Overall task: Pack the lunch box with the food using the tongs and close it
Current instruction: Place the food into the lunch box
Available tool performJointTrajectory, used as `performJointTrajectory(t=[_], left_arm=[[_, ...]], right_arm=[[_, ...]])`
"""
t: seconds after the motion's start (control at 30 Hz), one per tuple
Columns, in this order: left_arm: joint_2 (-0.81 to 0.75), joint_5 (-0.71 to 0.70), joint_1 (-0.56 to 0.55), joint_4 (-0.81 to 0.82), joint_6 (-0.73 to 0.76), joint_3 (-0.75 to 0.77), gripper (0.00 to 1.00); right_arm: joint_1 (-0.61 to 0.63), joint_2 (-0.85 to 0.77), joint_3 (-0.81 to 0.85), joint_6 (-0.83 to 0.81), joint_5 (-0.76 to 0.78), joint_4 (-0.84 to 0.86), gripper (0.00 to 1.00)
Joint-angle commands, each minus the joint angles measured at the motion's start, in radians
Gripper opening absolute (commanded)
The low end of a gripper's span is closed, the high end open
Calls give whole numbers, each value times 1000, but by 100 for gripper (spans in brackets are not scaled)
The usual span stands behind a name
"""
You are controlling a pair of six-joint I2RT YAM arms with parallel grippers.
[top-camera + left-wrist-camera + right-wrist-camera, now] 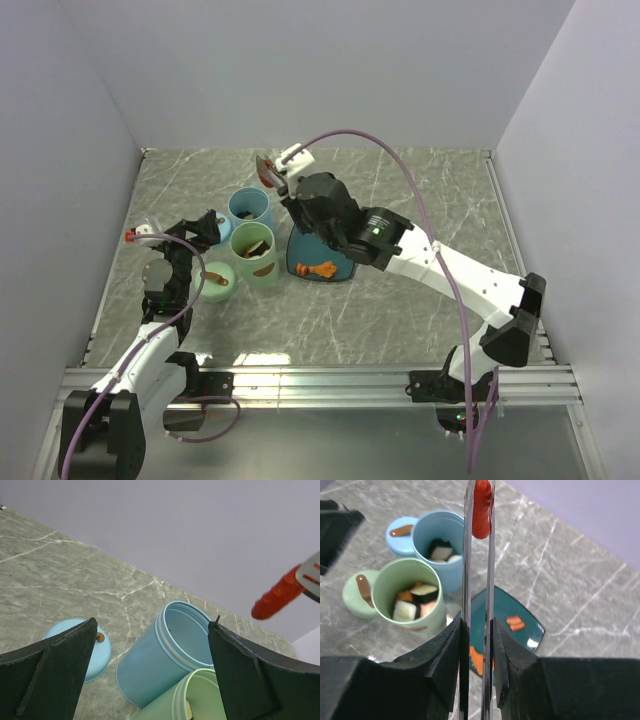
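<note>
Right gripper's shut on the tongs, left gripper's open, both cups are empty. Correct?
No, the cups are not empty. The right wrist view shows food in both the green cup and the blue cup. The rest holds: the right gripper is shut on the tongs, and the left gripper is open.

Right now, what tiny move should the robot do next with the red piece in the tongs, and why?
Probably shift the tongs sideways until the red piece hangs over the blue cup. The right gripper is shut on the tongs, the piece is pinched at their tips just beside that open cup, and the cup seems to have room.
</note>
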Motion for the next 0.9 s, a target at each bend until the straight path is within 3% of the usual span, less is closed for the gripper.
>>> performJointTrajectory(t=[0.0, 0.33, 0.47, 0.63, 0.87], left_arm=[[-7, -8, 6, 33, -5, 16, 99], [-5, -8, 6, 35, -4, 15, 99], [-2, -8, 6, 35, -4, 16, 99], [-7, -9, 6, 35, -4, 15, 99], [-5, -9, 6, 33, -4, 15, 99]], right_arm=[[22, 57, 96, -63, 2, 62, 24], [23, 184, 191, -74, -52, 25, 28], [23, 207, 212, -73, -52, 13, 41], [23, 198, 206, -71, -48, 19, 50], [23, 160, 163, -59, -16, 31, 51]])
